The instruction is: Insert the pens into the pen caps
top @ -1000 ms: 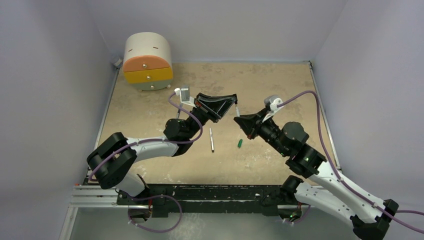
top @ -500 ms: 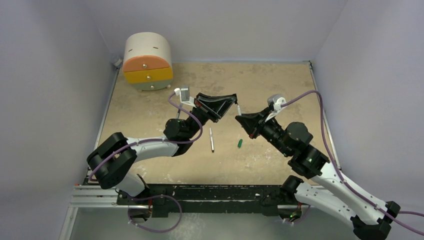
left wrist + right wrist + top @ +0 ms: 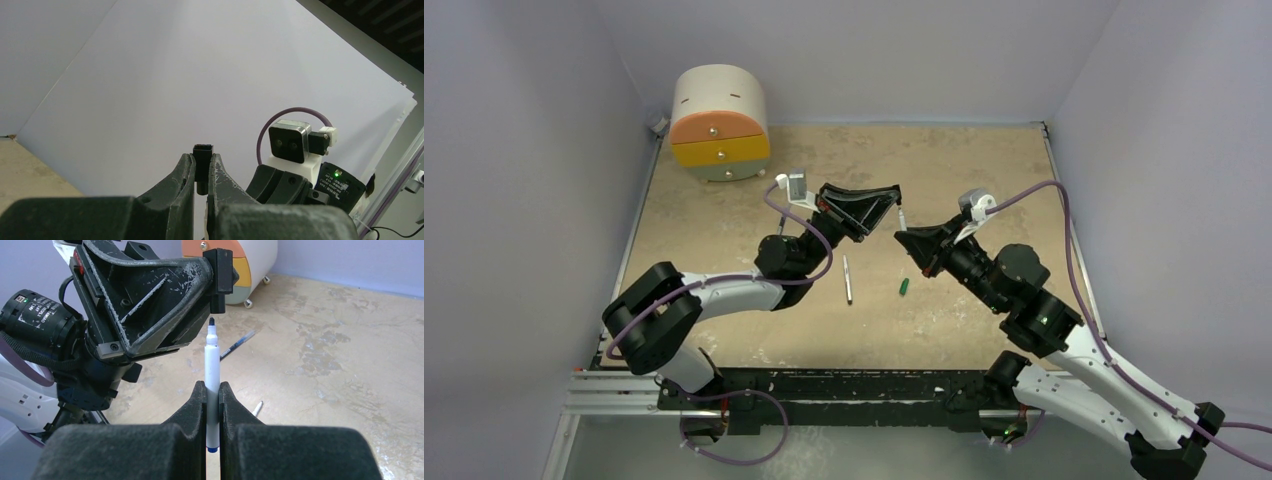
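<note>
My left gripper [image 3: 892, 203] [image 3: 202, 160] is raised above the table and shut on a black pen cap [image 3: 203, 159] [image 3: 220, 275], whose open end faces the right arm. Facing it, my right gripper [image 3: 901, 235] [image 3: 212, 388] is shut on a white-barrelled pen [image 3: 212, 362]. The pen's dark tip sits just short of the cap's mouth and roughly in line with it. A second pen [image 3: 847, 279] lies on the table below the grippers, and a green pen cap [image 3: 904, 287] lies to its right. The right wrist view shows two pens on the table: a blue-marked pen [image 3: 239, 344] and a pale pen end [image 3: 257, 408].
A round drawer unit [image 3: 719, 122] with orange and yellow fronts stands at the table's back left corner. Grey walls close in the tan table [image 3: 984, 170] on three sides. The arm bases and a black rail [image 3: 844, 385] run along the near edge.
The right gripper with its pen has edged up and closer to the cap in the left gripper. The left arm has barely shifted. Both grips are unchanged.
</note>
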`<move>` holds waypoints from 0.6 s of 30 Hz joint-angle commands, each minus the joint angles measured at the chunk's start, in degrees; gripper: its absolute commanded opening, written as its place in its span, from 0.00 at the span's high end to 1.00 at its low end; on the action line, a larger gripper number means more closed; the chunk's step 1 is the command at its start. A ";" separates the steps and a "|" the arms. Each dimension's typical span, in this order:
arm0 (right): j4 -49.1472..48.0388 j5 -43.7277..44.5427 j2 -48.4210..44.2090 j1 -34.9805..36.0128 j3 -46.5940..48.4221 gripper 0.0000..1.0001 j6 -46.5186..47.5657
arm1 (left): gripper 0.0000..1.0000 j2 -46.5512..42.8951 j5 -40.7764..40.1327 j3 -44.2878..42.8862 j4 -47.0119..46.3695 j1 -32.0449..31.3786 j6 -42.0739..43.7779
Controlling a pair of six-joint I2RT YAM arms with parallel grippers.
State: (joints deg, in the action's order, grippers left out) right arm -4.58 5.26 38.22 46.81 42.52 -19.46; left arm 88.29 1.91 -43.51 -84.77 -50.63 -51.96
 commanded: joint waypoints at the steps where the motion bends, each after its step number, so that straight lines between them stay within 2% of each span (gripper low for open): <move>1: -1.42 0.89 -0.27 -0.15 1.81 1.00 0.87 | 1.00 0.21 0.04 -2.01 -5.05 0.12 -0.95; 18: -1.67 1.45 -0.08 -0.21 2.43 1.00 1.27 | 1.00 -1.37 0.54 -0.23 -4.26 0.14 -0.51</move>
State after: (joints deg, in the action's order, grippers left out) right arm -4.58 5.45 38.24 46.81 42.52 -19.05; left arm 88.44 2.15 -43.53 -84.77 -50.63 -51.96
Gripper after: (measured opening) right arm 0.041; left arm 0.060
